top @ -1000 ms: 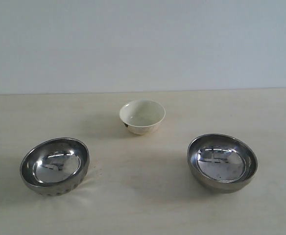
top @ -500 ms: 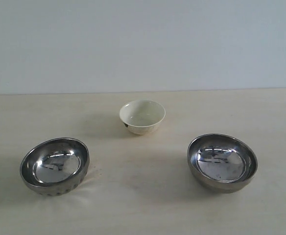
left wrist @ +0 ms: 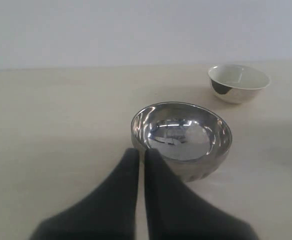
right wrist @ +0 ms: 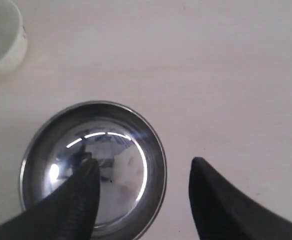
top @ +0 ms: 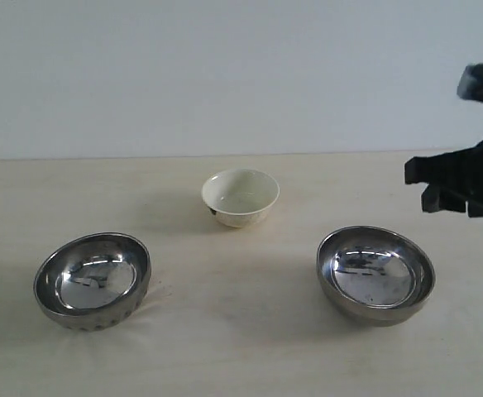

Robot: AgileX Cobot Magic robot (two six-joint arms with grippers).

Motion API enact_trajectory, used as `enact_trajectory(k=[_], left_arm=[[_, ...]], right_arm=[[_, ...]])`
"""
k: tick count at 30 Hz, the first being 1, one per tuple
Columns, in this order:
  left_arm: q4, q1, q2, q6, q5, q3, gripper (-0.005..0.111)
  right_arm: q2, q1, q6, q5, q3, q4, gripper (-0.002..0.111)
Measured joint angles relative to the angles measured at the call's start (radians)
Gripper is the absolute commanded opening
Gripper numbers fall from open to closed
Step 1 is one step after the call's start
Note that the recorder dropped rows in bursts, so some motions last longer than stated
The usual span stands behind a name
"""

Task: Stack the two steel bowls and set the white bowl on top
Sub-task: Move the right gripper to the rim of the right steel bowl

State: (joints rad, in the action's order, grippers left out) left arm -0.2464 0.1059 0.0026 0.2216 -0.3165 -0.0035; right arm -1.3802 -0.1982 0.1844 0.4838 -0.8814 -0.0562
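Observation:
A dimpled steel bowl (top: 93, 279) (left wrist: 182, 139) stands upright at the front left, a plain steel bowl (top: 375, 275) (right wrist: 93, 167) at the front right. The white bowl (top: 240, 197) (left wrist: 238, 82) (right wrist: 1, 37) sits farther back between them. All three are apart and empty. My right gripper (top: 417, 184) (right wrist: 143, 162) hangs open in the air above and to the right of the plain bowl. In the right wrist view one finger shows over the bowl's inside and the other outside its rim. My left gripper (left wrist: 141, 152) is shut on nothing, just short of the dimpled bowl's rim, and is out of the exterior view.
The bowls stand on a pale wooden table (top: 241, 339). A plain light wall (top: 225, 74) rises behind its far edge. Nothing else lies on the table.
My right arm has come into the exterior view from the right edge and now hangs over the table near the plain steel bowl. The bowls have not moved.

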Motion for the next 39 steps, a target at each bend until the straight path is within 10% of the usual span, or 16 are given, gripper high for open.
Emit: enact_trajectory(k=[17,19,22,39], left_arm=[[0.000,0.000,0.000,0.000,0.000,0.000,0.004],[0.000,0.000,0.000,0.000,0.000,0.000,0.004],[0.000,0.000,0.000,0.000,0.000,0.000,0.004],[0.000,0.000,0.000,0.000,0.000,0.000,0.004]], right_arm=[[-0.357,-0.006,0.000,-0.119,-0.002,-0.003,0.049],[-0.402,-0.015,0.000,-0.154,-0.002,-0.007,0.044],[-0.442,-0.021,0.002,-0.173,-0.002,-0.011,0.000],[-0.305,-0.127,-0.099,-0.086,-0.037,-0.179,0.000]])
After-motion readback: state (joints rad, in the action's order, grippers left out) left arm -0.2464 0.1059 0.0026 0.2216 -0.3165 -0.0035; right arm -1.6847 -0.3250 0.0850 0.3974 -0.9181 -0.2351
